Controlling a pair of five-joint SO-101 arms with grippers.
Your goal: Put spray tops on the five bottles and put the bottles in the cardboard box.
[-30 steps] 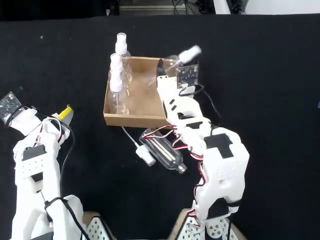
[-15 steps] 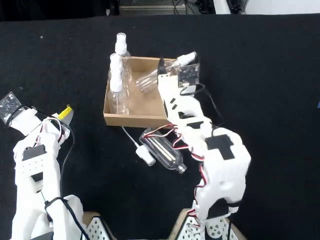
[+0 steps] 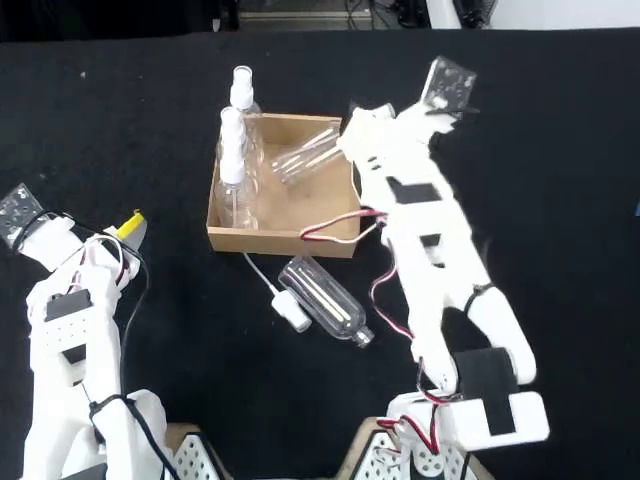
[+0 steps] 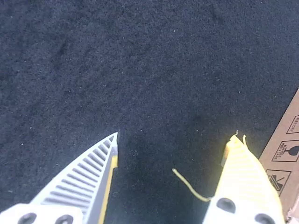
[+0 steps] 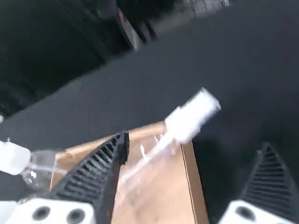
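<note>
Four capped clear plastic bottles (image 3: 237, 200) sit in the brown cardboard box (image 3: 270, 241); fifth bottle (image 3: 325, 300) lies uncapped on the black bench (image 3: 150, 150), white spray top (image 3: 293, 312) just beside it. Both arms' jaws spread, empty.

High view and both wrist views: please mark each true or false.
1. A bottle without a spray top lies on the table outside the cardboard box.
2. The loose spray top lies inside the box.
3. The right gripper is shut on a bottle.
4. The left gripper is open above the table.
1. True. The capless bottle lies on its side on the table, in front of the cardboard box.
2. False. The loose spray top lies on the table beside the capless bottle.
3. False. The right gripper is open; the tilted bottle lies free in the box, its spray head past the rim.
4. True. The left gripper is open, nothing between its fingers.
</note>
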